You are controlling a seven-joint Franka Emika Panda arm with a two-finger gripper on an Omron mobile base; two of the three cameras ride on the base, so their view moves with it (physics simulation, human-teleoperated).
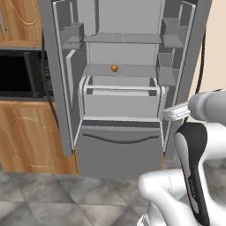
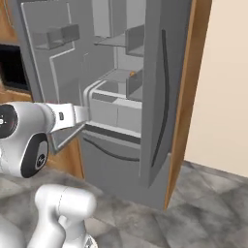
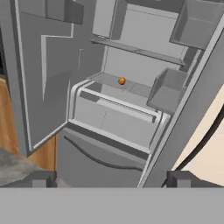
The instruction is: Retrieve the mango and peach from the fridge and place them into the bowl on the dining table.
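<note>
Hand view shows the fridge (image 3: 131, 113) open, a small orange fruit (image 3: 122, 81) on its shelf at 12 o'clock. The gripper (image 3: 111, 178) stands wide open, holding nothing.

a black oven recess (image 1: 17, 75) sits in wooden cabinetry (image 1: 26, 132), off to the jaws' left and well apart from them. a grey stone-tiled floor (image 1: 66, 198) spreads below the jaws. a plain cream wall (image 2: 223, 87) stands to their right, with the fridge door's dark handle showing against it, also right of the jaws.
</note>
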